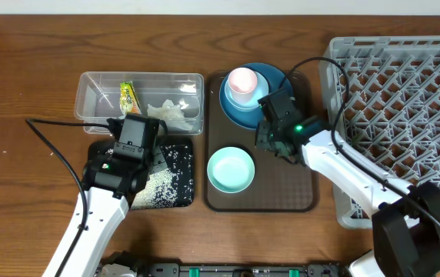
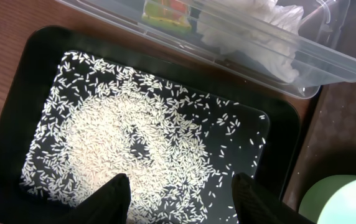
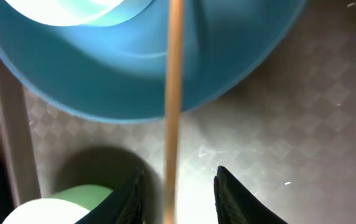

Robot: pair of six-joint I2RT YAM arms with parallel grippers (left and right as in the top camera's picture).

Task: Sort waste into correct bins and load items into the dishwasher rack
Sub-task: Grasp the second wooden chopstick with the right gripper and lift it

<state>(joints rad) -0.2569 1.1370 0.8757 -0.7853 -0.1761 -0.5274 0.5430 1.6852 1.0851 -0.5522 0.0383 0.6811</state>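
**Chopstick between the right fingers, tips out of view**

The right hand [image 3: 177, 186] straddles a wooden chopstick [image 3: 174, 93] over the brown tray [image 3: 277, 112]; whether it grips is unclear. The left hand [image 2: 181, 199] hangs spread above rice [image 2: 128, 143] in the black tray [image 2: 16, 106]. The light blue bowl [image 3: 140, 74] is cropped.

The wooden table [image 1: 20, 85] carries a clear plastic container [image 1: 97, 83] at the back; a black tray [image 1: 183, 173] touching its front; a brown serving tray [image 1: 281, 196] beside them; the grey dishwasher rack [image 1: 405, 85] rightmost.
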